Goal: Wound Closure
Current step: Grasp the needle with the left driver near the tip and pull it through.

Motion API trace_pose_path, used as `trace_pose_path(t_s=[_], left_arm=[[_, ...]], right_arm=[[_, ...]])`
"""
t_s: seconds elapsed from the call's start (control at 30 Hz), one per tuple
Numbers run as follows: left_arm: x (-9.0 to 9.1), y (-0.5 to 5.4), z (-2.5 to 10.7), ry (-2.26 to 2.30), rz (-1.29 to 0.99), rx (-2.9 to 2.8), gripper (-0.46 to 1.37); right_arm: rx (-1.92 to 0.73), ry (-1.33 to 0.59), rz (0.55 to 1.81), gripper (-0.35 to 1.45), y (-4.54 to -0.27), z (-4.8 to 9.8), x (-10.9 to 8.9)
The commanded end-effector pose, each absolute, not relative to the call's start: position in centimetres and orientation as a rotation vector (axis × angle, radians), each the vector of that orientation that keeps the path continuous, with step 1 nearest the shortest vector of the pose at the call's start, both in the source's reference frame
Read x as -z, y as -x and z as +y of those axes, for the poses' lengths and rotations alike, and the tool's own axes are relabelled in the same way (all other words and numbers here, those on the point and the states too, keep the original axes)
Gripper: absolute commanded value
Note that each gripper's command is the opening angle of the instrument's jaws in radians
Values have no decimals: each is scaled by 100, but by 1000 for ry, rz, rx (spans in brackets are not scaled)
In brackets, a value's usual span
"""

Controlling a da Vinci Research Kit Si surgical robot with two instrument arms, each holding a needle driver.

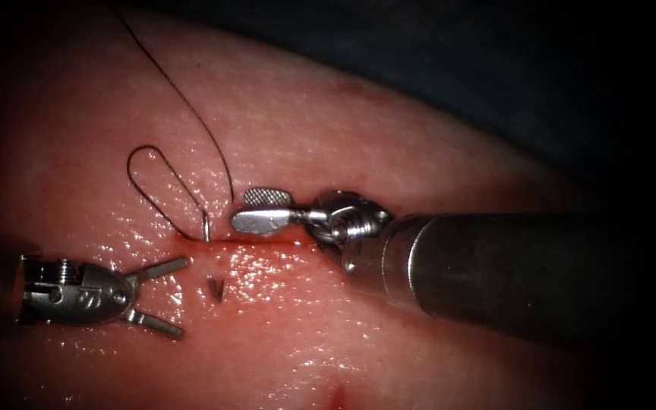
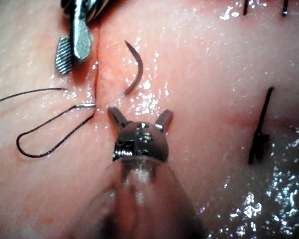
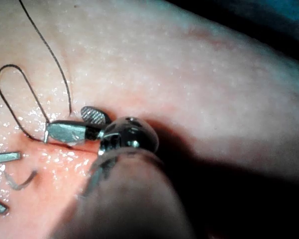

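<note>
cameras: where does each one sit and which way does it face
Endoscope view: above and in front of the tissue; left tool open, empty; right tool open at the cut.
Left wrist view: along its shaft; own open jaws near the needle, partly in tissue.
Right wrist view: along its shaft to its jaws.
Shared: thread loop.

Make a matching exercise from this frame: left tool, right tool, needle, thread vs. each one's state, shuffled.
1. left tool
2. right tool
3. needle
4. thread

A. lies in a loop on the tissue
B. in the tissue, both ends showing, held by neither tool
C. jaws open, empty, beside the needle's pointed end
D. jaws open, empty, at the cut by the needle's thread end

Pairs: 1-C, 2-D, 3-B, 4-A
</note>
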State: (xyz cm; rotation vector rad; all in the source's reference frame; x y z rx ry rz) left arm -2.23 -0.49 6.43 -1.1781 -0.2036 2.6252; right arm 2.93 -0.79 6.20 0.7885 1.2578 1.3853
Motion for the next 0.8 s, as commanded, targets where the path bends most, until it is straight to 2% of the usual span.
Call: trace_pose_path(t_s=[0.03, 0.43, 0.7, 0.8], left_arm=[[-644, 223, -48, 1205, -168, -2614, 71], [-647, 240, -41, 1313, -79, -2549, 75], [-649, 248, -37, 1361, -55, -2520, 67], [-649, 251, -36, 1362, -52, -2516, 55]], right_arm=[[-1390, -783, 1273, 104, -290, -80, -621], [-1408, -721, 1286, 95, -270, -94, -633], [-1411, -716, 1285, 92, -267, -93, -634], [-1411, -716, 1286, 91, -267, -93, -634]])
